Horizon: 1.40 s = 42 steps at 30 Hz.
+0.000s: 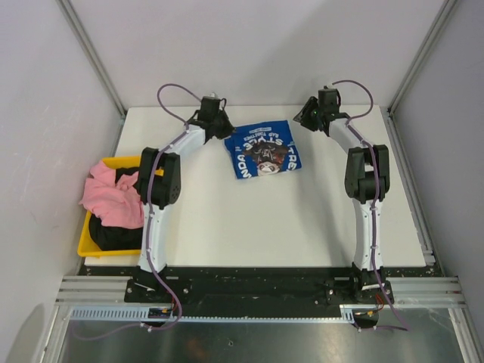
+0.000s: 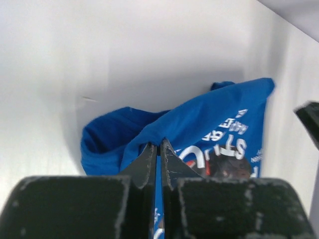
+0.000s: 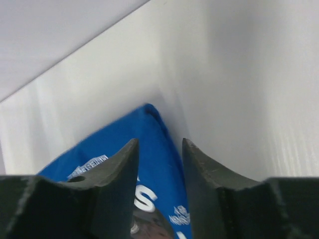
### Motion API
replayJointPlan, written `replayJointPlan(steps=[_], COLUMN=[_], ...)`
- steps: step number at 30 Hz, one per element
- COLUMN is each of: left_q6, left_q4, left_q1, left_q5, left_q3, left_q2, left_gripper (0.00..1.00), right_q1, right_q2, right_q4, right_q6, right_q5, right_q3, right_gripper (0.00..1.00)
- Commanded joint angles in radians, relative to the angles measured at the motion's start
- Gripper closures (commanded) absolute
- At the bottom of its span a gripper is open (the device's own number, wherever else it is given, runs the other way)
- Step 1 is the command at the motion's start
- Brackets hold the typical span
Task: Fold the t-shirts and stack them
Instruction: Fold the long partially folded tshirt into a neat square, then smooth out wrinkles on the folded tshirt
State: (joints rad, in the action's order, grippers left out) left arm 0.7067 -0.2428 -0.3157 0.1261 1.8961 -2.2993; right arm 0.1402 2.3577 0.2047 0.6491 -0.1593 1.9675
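I am using the royal-blue t-shirt (image 1: pixel 263 151) as the reference. It is lying folded on the white table (image 1: pixel 265 219), at the far middle, with its white lettering (image 2: pixel 234 147) facing up.

The left gripper (image 2: pixel 159 147) is working at the shirt's far left corner. Its fingers (image 2: pixel 147 159) are pressing together and pinching a raised fold of the blue cloth, so that corner is bunching up off the table.

The right gripper (image 3: pixel 159 144) is hovering at the shirt's far right corner. Its fingers (image 3: pixel 124 164) are standing apart with a clear gap, and the blue corner is showing through that gap below them. I am seeing no cloth gripped on this side.

Well to the left of the blue shirt and nearer the arm bases, the pink t-shirt (image 1: pixel 113 197) is lying crumpled over the black t-shirt (image 1: pixel 113 233), both inside the yellow bin (image 1: pixel 85 246).
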Motion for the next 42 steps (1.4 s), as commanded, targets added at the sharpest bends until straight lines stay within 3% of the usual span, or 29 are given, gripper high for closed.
replayJointPlan(steps=[1,5,11,20,28,42], left_q6=[-0.002,-0.001,-0.017,-0.039,-0.049,-0.035], left_q4=[0.029,0.029,0.028,0.029,0.029,0.028], left_q1=[0.065,0.083,0.098,0.099,0.096,0.082], left_q5=[-0.056,-0.053,-0.04,0.03,0.093,0.091], left_q3=[0.03,0.049,0.038,-0.073,-0.106,-0.05], left_q2=[-0.063,-0.063,-0.001,0.084,0.086,0.019], left_gripper=[0.87,0.62,0.53,0.53,0.54,0.62], right_q1=[0.005,0.021,0.05,0.058,0.064,0.091], right_q2=[0.004,-0.045,-0.127,-0.209,-0.295,-0.331], right_q4=[0.068,0.123,0.163,0.138,0.08,0.021], right_q6=[-0.06,-0.118,-0.199,-0.265,-0.255,-0.211], right_q5=[0.002,0.011,0.007,-0.024,-0.034,-0.042], right_q3=[0.077,0.063,-0.056,-0.274,-0.473,-0.552], right_gripper=[0.49,0.44,0.44,0.42,0.47,0.59])
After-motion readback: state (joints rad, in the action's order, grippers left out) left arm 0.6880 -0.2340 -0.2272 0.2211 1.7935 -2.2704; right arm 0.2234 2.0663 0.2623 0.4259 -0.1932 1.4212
